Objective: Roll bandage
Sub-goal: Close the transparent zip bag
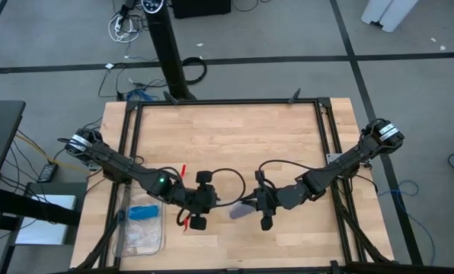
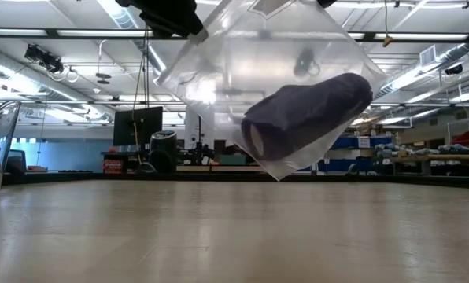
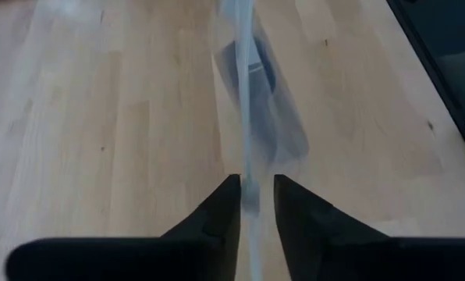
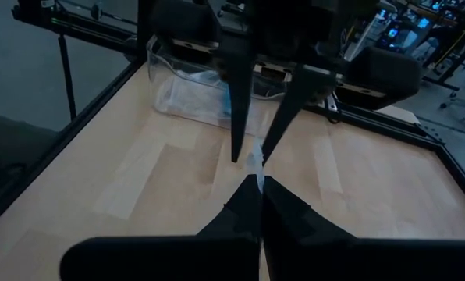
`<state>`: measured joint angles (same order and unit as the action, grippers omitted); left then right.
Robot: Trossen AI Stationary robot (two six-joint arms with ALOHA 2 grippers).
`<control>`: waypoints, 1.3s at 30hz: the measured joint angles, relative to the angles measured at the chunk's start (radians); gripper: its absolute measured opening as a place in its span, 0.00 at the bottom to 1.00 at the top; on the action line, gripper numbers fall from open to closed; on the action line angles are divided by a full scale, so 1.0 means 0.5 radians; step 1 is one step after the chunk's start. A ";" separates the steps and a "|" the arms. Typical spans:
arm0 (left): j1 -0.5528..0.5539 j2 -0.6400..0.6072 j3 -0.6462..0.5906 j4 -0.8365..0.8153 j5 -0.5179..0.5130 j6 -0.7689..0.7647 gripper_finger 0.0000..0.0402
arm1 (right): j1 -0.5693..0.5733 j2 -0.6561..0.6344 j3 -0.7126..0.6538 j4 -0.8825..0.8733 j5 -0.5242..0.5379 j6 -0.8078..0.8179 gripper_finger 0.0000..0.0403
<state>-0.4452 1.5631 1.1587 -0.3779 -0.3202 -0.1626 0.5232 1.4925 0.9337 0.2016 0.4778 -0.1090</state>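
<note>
The wooden table (image 1: 234, 129) is framed by a dark metal rail, and most of its top is bare board, with wide open room on the far half and to either side of the arms. Both arms meet near the front edge, close to the middle.

There are two arms, one dark rolled bandage (image 2: 305, 118), one clear bag (image 2: 219, 71) around it, and one clear tray (image 1: 139, 236) at the front left corner holding a small light-blue item (image 1: 143, 211).

The bag hangs in the air above the table, not touching it, with the bandage sagging in its lowest corner. The right gripper (image 4: 258, 181) is pinched shut on the bag's top edge. The left gripper (image 3: 256, 191) faces it just beside, its fingers (image 3: 221, 207) standing narrowly apart on either side of the same thin edge; I cannot tell whether they press it. The bandage hangs below and between the two grippers, touching neither, only the plastic around it
</note>
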 joint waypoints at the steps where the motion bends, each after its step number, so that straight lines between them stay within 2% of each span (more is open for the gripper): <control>1: 0.000 0.000 0.000 -0.002 -0.001 0.000 0.20 | 0.000 0.000 0.000 0.001 0.000 -0.001 0.00; 9: 0.027 -0.002 -0.120 0.123 -0.007 -0.013 0.06 | -0.002 0.003 -0.002 0.005 0.001 -0.013 0.00; 15: 0.026 -0.002 -0.138 0.117 -0.012 -0.044 0.06 | -0.002 0.006 -0.003 0.003 0.002 -0.014 0.00; 29: 0.023 -0.003 -0.141 -0.164 -0.053 -0.153 0.05 | -0.002 0.006 -0.003 0.003 0.008 -0.014 0.00; 39: -0.028 -0.002 -0.141 -0.251 -0.084 -0.214 0.05 | -0.001 0.005 -0.003 -0.005 0.005 -0.014 0.00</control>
<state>-0.4593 1.5620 1.0882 -0.5034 -0.3623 -0.2694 0.5228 1.4952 0.9321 0.1989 0.4801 -0.1162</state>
